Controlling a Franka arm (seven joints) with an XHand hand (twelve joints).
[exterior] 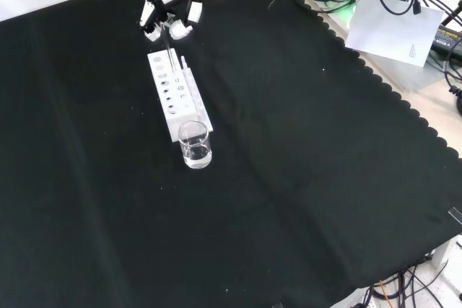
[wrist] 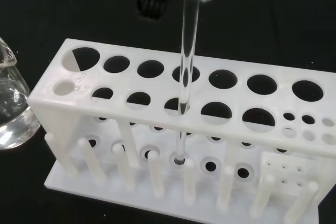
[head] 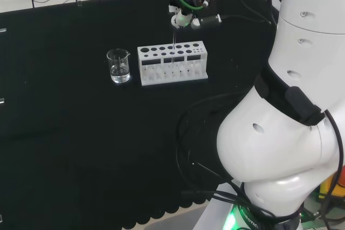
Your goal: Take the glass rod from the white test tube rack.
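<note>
Hand sits over the rack, fingers pinched on the top of the rod. Rod is upright, lower end still down through a front-row hole of the rack, tip near the base. Beaker with clear liquid stands just beside the rack's end on the worktop.

My head camera looks from behind and above the arm's base, over its white links, down onto the table. The front camera faces back, high and farther off. The wrist camera sits close; all three share the rack under the hand.
</note>
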